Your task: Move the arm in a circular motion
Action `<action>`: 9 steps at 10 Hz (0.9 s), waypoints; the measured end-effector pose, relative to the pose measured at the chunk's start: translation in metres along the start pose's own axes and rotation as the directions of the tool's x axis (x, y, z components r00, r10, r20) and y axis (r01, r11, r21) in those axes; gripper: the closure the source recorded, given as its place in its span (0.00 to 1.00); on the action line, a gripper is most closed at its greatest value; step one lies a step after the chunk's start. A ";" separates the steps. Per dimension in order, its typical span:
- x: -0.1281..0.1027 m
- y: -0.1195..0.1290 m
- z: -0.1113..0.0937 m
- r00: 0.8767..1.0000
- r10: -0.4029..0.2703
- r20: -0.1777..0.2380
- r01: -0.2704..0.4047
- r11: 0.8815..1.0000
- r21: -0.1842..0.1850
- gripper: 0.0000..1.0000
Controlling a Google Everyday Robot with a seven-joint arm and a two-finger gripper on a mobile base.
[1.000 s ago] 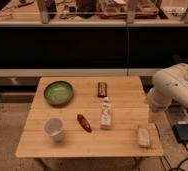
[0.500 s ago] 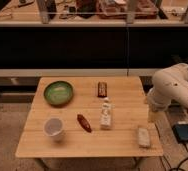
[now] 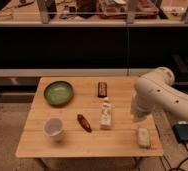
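The cream-white arm [image 3: 159, 95] of thick rounded segments comes in from the right and bends over the right edge of the wooden table [image 3: 37, 142]. Its lower end, where the gripper [image 3: 136, 116] sits, hangs well above the table's right side. That end is between a white bottle [image 3: 106, 113] to its left and a white packet [image 3: 143, 137] below it. It touches neither of them. Nothing shows in the gripper.
The table also holds a green bowl [image 3: 58, 93], a brown bar [image 3: 102, 89], a red-brown oblong item [image 3: 84, 122] and a white cup [image 3: 54, 128]. A dark blue device [image 3: 186, 132] with cables lies on the floor at right. Dark shelving [image 3: 87, 45] runs behind the table.
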 end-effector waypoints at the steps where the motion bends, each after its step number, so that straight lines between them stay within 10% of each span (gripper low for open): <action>1: -0.007 0.003 -0.004 1.000 -0.028 -0.003 0.028 1.000 0.007 0.59; 6: -0.103 0.004 -0.011 0.989 -0.150 0.005 0.150 0.988 0.030 0.59; 9: -0.140 -0.004 -0.003 0.957 -0.288 -0.015 0.289 0.956 0.048 0.59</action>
